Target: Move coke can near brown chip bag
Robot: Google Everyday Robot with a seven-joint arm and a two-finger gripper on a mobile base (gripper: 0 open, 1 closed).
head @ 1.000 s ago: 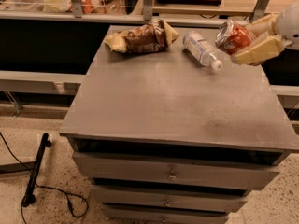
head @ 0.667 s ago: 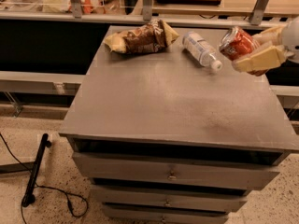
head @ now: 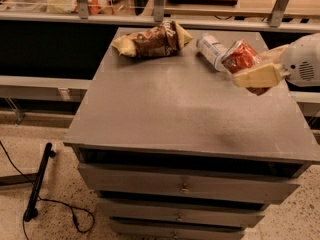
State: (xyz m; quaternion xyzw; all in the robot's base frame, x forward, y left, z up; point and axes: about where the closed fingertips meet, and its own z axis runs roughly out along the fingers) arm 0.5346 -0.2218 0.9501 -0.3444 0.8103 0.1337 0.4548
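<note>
Small red metal coke can [head: 242, 58] with white lettering: seen tilted between the jaws of the two-finger gripper [head: 248, 67], which are clenched on its side wall. It appears to be lifted clear of the grey tabletop [head: 165, 109] that lies below the jaws. One tan finger [head: 258, 76] crosses the can's lower flank; the other is largely hidden behind it.

- Handling, as judged: a thin-walled can, light if empty and noticeably heavier if full (which cannot be told). The wall is stiff enough for a moderate squeeze but dents under a hard one. The painted metal is smooth, so slip within the jaws is possible, all the more with the can held at a slant.
- Best hold, as judged: across the mid-body, jaws square to the cylinder, away from the silver ends.
- Clear plastic water bottle [head: 211, 49] with white label: lying on its side just beside the jaws, on their left and slightly beyond. It could be nudged and would roll.
- Wrinkly dark brown foil chip bag [head: 152, 40] with tan-yellow edges: well apart from the jaws, to their left past the bottle. It is soft and easily shoved, so the can is best set down beside it, not pushed into it.
</note>
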